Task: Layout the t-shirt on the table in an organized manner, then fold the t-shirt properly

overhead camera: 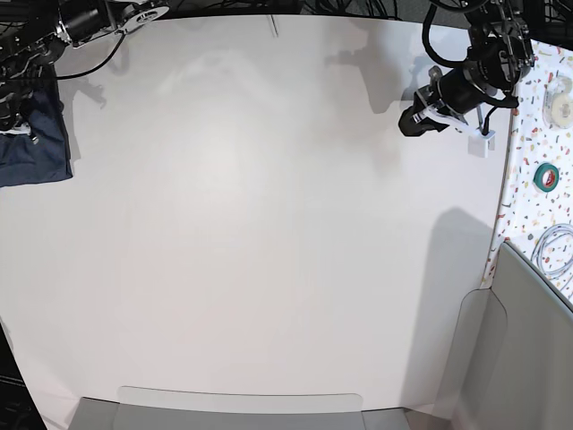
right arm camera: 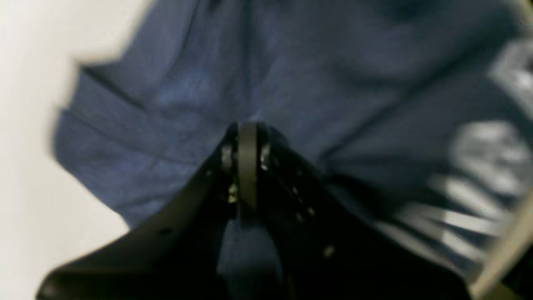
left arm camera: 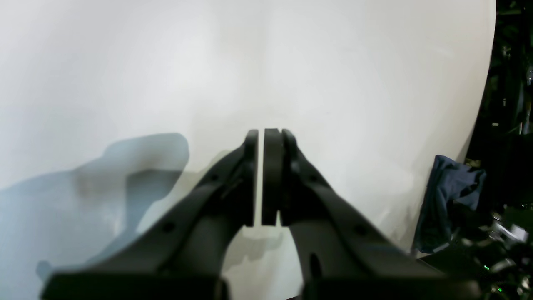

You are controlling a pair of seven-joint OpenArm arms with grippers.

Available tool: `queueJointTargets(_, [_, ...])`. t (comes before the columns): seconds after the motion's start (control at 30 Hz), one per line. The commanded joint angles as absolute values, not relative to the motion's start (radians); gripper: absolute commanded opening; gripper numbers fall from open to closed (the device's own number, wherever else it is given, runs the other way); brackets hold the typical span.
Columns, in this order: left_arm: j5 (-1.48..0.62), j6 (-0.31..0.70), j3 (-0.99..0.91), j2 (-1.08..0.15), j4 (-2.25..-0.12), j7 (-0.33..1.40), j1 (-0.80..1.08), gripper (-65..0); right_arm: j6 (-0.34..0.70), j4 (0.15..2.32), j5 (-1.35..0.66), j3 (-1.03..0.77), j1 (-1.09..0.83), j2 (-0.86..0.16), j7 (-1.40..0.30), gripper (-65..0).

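The dark blue t-shirt (overhead camera: 36, 143) lies folded at the far left edge of the white table (overhead camera: 269, 224). In the right wrist view the t-shirt (right arm camera: 208, 83) fills the frame, with white lettering at the right. My right gripper (right arm camera: 247, 133) is shut, and its tips are empty above the cloth. My left gripper (left arm camera: 264, 134) hangs shut over bare table (left arm camera: 333, 62) with nothing in it. It sits at the far right (overhead camera: 409, 121) in the base view. From the left wrist the t-shirt (left arm camera: 447, 200) shows at the table's far edge.
A speckled surface (overhead camera: 537, 134) runs along the right side, carrying a green tape roll (overhead camera: 547, 176), a pale roll (overhead camera: 562, 106) and a coiled cable (overhead camera: 555, 246). Grey panels stand at the front edge (overhead camera: 242, 408) and front right (overhead camera: 528, 358). Cables crowd the back edge.
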State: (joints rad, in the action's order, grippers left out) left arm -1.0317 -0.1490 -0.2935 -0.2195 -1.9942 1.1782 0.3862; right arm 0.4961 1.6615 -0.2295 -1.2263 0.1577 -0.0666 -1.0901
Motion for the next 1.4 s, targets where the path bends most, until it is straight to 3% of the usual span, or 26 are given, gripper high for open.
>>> queueJointTargets(0.0, [-1.049, -0.145, -0.297, -0.229, -2.012, 1.181, 0.383, -63.9, 0.499, 1.712, -0.268, -1.239, 0.182, -0.077, -1.067, -65.0])
queueJointTargets(0.33, [-1.106, -0.142, -0.302, -0.231, -2.083, 1.181, 0.374, -65.0, 0.509, 2.035, -0.51, -1.302, 0.082, 0.001, -1.067, -65.0])
queueJointTargets(0.57, [-1.283, -0.05, -0.298, -0.328, -2.083, 1.216, 0.331, -65.0, 0.621, 2.045, -0.541, -1.015, -0.13, -0.022, -1.049, -65.0])
queueJointTargets(0.77, [-1.293, -0.035, -0.308, -0.357, -2.083, 1.211, 0.291, -65.0, 0.619, 2.043, -0.47, -0.834, -0.257, -0.067, -0.811, -65.0])
queueJointTargets(0.87, [-1.29, -0.035, -0.308, -0.357, -2.083, 1.207, 0.283, -65.0, 0.619, 2.041, -0.331, -0.72, -0.314, -0.062, -0.639, -65.0])
queueJointTargets(1.07, [-1.119, -0.033, -0.298, -0.355, -2.083, 0.992, 0.272, -65.0, 0.618, 2.038, -0.093, -0.492, -0.403, -0.028, -0.406, -65.0])
queueJointTargets(1.2, [-0.951, -0.033, -0.285, -0.352, -2.081, 0.834, 0.282, -65.0, 0.607, 2.035, -0.048, -0.478, -0.421, 0.019, -0.335, -65.0])
queueJointTargets(1.37, [-0.578, -0.033, -0.136, -0.351, -2.075, 0.516, 0.305, -65.0, 0.421, 2.032, -0.045, -0.464, -0.42, 0.102, -0.156, -65.0])
